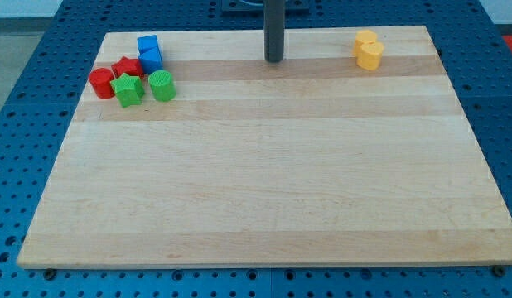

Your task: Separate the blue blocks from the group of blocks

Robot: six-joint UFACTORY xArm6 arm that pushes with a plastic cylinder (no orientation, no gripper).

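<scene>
My tip [275, 60] near board's [264, 207] top edge, touching nothing; no jaws here, bare rod only. Blue blocks [149, 52] lie well to view's left, roughly level with tip, touching red star [127, 67] at cluster's top. I'd judge leftward approach needed.

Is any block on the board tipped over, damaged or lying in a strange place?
Nothing stands out. The blue blocks touch the red and green blocks at the board's top left; two yellow blocks sit top right. My tip stands between the groups, touching neither.
</scene>
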